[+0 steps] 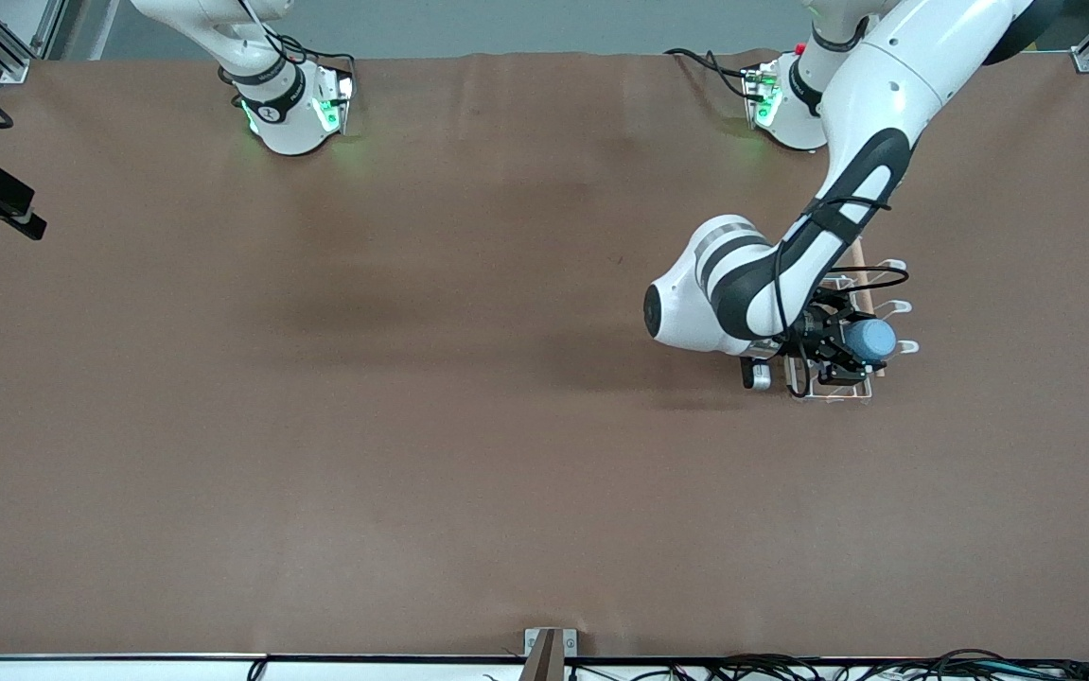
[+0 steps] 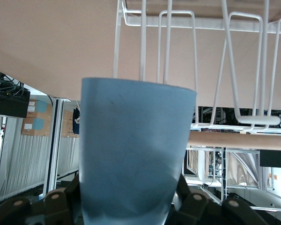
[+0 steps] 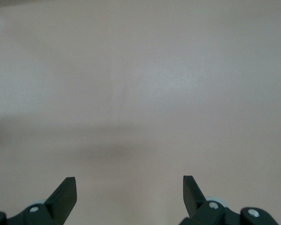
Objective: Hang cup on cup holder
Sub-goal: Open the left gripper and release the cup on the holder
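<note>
Our left gripper (image 1: 849, 352) sits over the cup holder (image 1: 851, 392), and its fingers (image 2: 193, 204) flank the cup (image 2: 133, 154) low on its sides. From the left wrist view we cannot tell whether they are pressing the cup or have already let go. The cup is upside down among the white prongs at the left arm's end of the table, its blue bottom showing in the front view. A prong (image 2: 143, 40) seems to run into its mouth, though the cup's own body hides that junction. The wooden rod (image 2: 239, 140) runs across beside it.

To finish well, we judge that we should ease the fingers apart slowly, let the prong take the cup's weight, then back out straight along the cup's axis so we do not drag it off or tip the light rack.

Our right gripper (image 3: 129, 187) waits with its jaws wide apart over bare brown table (image 3: 140, 84), holding nothing.
</note>
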Controlling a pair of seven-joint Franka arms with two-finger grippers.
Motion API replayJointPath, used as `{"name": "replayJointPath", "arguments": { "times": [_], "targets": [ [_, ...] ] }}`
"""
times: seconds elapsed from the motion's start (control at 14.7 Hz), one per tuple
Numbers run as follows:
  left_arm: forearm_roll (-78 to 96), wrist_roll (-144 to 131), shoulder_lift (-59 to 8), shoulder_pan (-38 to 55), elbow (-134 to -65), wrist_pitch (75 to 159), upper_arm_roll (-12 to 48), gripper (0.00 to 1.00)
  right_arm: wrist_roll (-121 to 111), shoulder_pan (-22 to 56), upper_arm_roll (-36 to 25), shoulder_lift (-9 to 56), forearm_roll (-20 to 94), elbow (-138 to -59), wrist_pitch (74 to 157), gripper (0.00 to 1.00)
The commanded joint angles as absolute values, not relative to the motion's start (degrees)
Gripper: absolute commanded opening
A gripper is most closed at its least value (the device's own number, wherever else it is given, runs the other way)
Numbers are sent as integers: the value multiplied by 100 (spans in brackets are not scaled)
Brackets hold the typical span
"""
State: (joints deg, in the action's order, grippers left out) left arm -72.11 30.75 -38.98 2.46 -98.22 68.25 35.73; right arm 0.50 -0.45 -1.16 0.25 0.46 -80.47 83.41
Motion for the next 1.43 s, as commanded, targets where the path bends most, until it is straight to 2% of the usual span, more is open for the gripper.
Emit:
{"name": "replayJointPath", "arguments": {
  "times": [0.0, 0.2, 0.48, 0.75, 0.95, 1.36],
  "targets": [
    [-7313, 3032, -3859, 369, -9747, 6688, 3595, 100, -18, -79, -105, -35, 132, -8112, 8297, 100],
    [-7146, 2796, -3718, 378, -9686, 6688, 3743, 100, -18, -70, -105, -35, 132, -8112, 8262, 100],
    [-6005, 1630, -3498, 352, -8984, 6680, 4042, 100, -18, -70, -97, -35, 132, -8112, 8262, 100],
    [-5196, 73, -3437, 334, -7896, 6680, 4499, 100, -18, -62, -97, -35, 132, -8112, 8218, 100],
    [-4545, -535, -3428, 264, -7025, 6723, 4544, 100, -18, -70, -97, -35, 132, -8112, 8218, 100],
    [-4562, -1310, -2840, 123, -6838, 7101, 4509, 100, -18, -62, -97, -35, 132, -8112, 8209, 100]
  ]
}}
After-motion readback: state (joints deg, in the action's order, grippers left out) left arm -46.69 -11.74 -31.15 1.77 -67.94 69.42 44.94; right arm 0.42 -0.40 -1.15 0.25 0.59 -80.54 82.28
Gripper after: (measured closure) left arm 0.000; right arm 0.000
